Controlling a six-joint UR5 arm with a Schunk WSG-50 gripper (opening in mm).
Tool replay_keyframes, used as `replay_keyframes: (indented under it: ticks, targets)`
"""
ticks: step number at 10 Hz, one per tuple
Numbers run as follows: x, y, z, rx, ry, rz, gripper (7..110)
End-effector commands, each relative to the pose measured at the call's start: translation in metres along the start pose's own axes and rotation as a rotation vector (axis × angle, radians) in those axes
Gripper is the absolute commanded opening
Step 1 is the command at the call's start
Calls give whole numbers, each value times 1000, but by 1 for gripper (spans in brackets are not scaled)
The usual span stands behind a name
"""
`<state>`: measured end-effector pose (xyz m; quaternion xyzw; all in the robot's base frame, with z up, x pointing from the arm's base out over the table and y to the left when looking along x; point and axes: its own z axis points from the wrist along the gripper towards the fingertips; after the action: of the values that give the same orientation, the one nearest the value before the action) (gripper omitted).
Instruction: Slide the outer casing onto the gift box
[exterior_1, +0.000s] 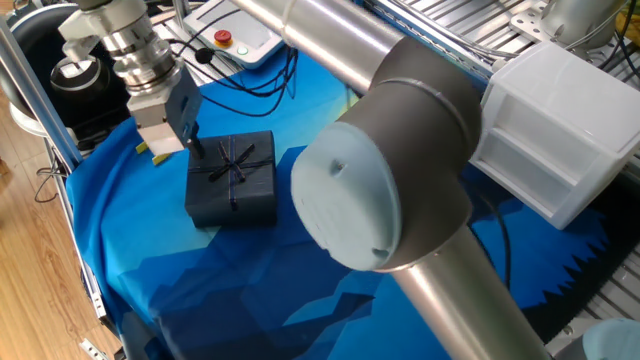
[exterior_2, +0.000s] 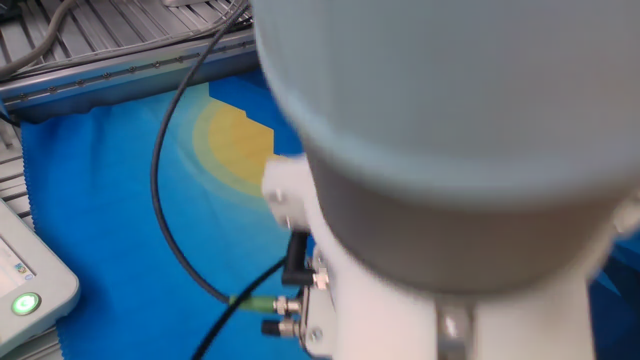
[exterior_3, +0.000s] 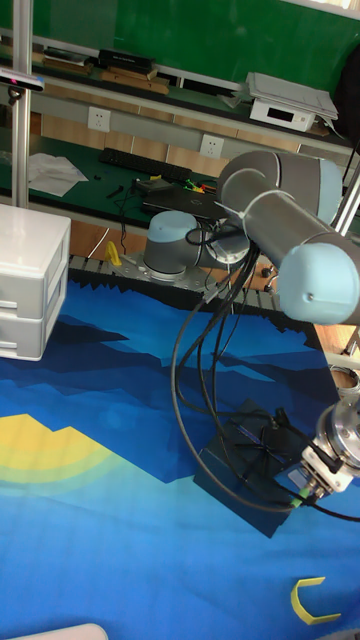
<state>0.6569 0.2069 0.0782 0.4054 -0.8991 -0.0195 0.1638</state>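
One navy outer casing (exterior_1: 232, 178) sits on the blue cloth (exterior_1: 150, 240); the gripper (exterior_1: 178, 135) hovers at its far-left corner, claw state unclear.

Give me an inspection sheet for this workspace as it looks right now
Surface: blue cloth with a yellow patch covers the table.
Job's things: casing with ribbon bow sits flat on the cloth; gift box tray not visible separately.
Clutter: yellow hook near the cloth edge; white drawer unit at a corner.
Tool: tool at the casing's edge, jaw state unclear.
Cables: black cables hang from the arm over the cloth.
Surroundings: red button box, wood floor, metal rollers.
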Motion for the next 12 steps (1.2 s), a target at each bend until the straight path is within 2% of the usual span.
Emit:
replay_keyframes:
  ticks: [1, 3, 5, 7, 9, 10, 11, 12]
  targets:
    - [-13, -5, -6, 5, -137, 36, 7]
    - [-14, -3, -13, -19, -207, 28, 7]
    - [-1, -1, -25, -23, -222, 16, 7]
    - [0, 2, -21, -35, -282, 9, 7]
    - [14, -8, -13, -22, -307, 5, 7]
    - [35, -10, -10, -32, -269, 2, 7]
    - [70, -16, -7, -26, -169, -21, 7]
    - [82, -19, -7, -19, -131, -22, 7]
